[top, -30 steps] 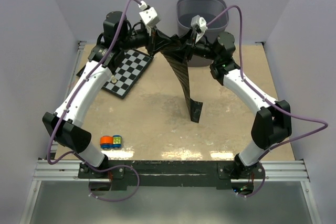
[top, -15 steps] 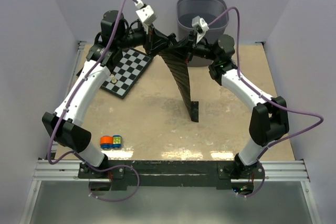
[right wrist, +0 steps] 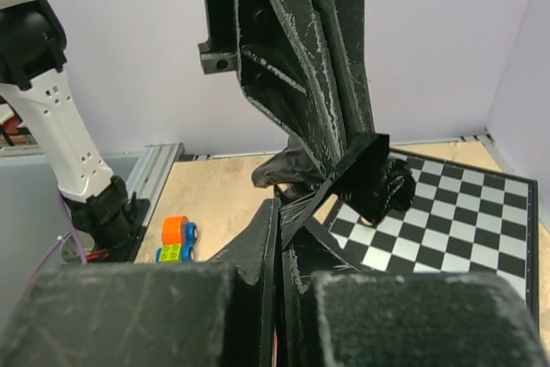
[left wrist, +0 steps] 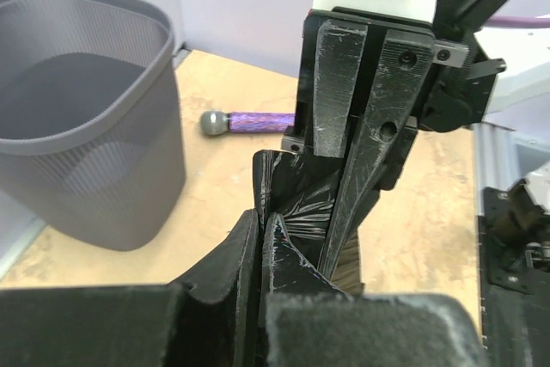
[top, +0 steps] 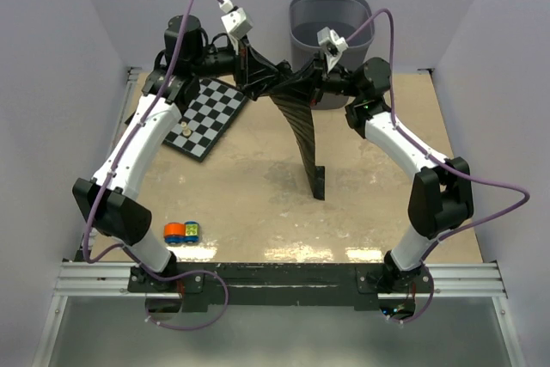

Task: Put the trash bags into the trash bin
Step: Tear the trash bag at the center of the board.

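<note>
A black trash bag (top: 302,131) hangs as a long folded strip, its lower end touching the table. Both grippers hold its top, tip to tip, just in front of the grey mesh trash bin (top: 301,40). My left gripper (top: 273,73) is shut on the bag's crinkled top (left wrist: 305,199). My right gripper (top: 298,88) is shut on the same bunch of plastic (right wrist: 296,169). In the left wrist view the bin (left wrist: 94,126) stands to the left with its inside dark, and the left gripper (left wrist: 259,221) pinches the film. The right gripper (right wrist: 282,208) pinches it from the other side.
A checkerboard (top: 210,118) lies on the table's left, with a small round piece (top: 183,131) on it. A small orange and blue toy (top: 182,231) sits near the front left. A purple microphone (left wrist: 245,120) lies on the table by the bin.
The right gripper has shut on the top of the bag. It has shifted slightly toward the front, and the hanging strip's lower end has stayed in place.
</note>
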Tool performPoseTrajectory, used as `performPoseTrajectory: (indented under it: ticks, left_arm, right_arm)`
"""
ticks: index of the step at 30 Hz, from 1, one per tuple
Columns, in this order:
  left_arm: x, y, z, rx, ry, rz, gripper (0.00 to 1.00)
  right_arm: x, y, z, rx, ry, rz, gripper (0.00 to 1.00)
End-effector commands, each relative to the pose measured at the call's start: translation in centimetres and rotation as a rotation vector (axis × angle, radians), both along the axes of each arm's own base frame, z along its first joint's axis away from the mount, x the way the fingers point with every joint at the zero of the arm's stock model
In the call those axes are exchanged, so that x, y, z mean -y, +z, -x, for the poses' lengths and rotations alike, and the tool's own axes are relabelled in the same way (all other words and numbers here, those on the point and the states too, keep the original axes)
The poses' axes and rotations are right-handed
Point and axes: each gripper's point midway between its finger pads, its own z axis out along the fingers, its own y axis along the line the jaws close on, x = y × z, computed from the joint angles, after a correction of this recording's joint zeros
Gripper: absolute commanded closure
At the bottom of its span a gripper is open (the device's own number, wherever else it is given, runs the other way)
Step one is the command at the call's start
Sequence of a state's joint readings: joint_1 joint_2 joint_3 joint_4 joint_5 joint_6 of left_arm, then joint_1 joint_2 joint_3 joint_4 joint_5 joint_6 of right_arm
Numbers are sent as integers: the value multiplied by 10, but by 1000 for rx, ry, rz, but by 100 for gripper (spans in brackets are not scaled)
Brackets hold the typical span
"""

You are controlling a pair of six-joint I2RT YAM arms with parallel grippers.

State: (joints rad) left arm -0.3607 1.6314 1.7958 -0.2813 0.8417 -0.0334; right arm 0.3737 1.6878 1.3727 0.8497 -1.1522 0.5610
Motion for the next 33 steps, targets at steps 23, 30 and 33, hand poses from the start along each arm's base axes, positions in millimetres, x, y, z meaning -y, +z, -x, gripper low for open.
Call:
performPoseTrajectory:
  ticks: [23, 30, 33]
  left_arm:
    - [-88, 13, -14, -158, -11, 254, 100]
    - [-95, 12, -23, -117, 33, 221, 100]
    - [-102, 18, -30, -45, 104, 188, 100]
  right_arm:
    - [19, 6, 31, -24, 230, 150, 100]
    - [26, -1, 43, -31, 268, 175, 100]
    - [27, -1, 39, -40, 227, 158, 100]
